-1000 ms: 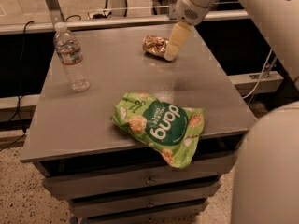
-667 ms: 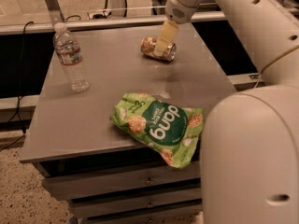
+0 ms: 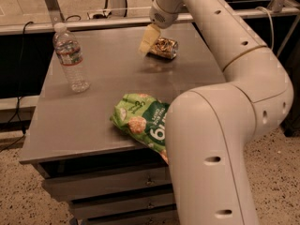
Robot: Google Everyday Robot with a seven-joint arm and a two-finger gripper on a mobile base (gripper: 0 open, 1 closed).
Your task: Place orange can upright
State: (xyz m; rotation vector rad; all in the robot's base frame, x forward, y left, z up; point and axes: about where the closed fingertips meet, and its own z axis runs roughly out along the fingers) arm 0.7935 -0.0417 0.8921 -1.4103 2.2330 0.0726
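Since a second ago the gripper (image 3: pixel 145 45) has swung left across the orange can (image 3: pixel 164 48), from the can's right end to its left end, and the arm's (image 3: pixel 220 125) bulky elbow has come into the near right of the scene.

The orange can lies on its side at the far part of the table (image 3: pixel 93 107), right of the middle. Its long axis runs roughly left to right, close to parallel with the table's far edge, so it is flat on the top and not standing. One round end faces right. Which end is the top cannot be told. The gripper hangs down just at the can's left end, touching it or nearly so. Whether it is spread or closed cannot be told from this angle.

By my judgement the step in hand is the approach for a grasp: the can is not yet lifted. The next move calls for closing across the can's body, raising it, turning its axis to vertical and setting it on its base.

Well apart to the left a water bottle (image 3: pixel 70 55) stands upright. Near the front edge lies a green snack bag (image 3: pixel 140 121), its right part hidden by the elbow.
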